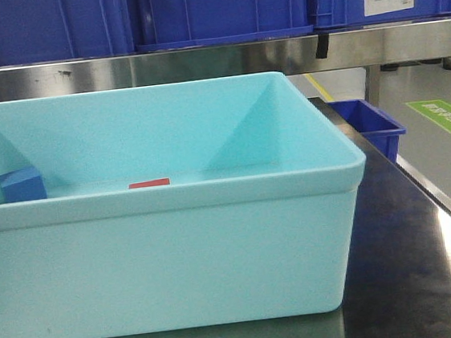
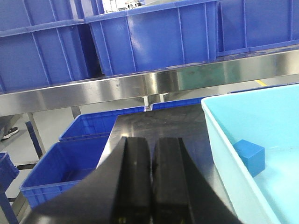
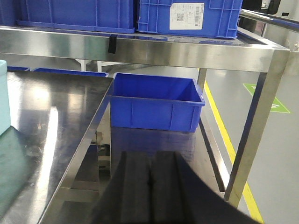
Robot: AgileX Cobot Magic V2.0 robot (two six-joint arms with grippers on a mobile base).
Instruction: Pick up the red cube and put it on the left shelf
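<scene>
We see the red cube (image 1: 149,183), only its flat top showing, down inside the turquoise tub (image 1: 163,264), the left shelf (image 1: 198,64), brushed steel, behind it, carrying dark-blue crates (image 1: 217,8)

tub (image 1: 179,263) pale turquoise | red cube (image 1: 149,183) bright red | blue cube (image 1: 22,185) dark blue | far crates (image 1: 217,8) blue | left shelf (image 1: 198,63) silvery

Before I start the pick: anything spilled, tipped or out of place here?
Nothing stands out. The red cube and blue cube lie apart inside the turquoise tub; the blue crates sit level on the left shelf. The left hand and right hand are shut, outside the tub.
</scene>
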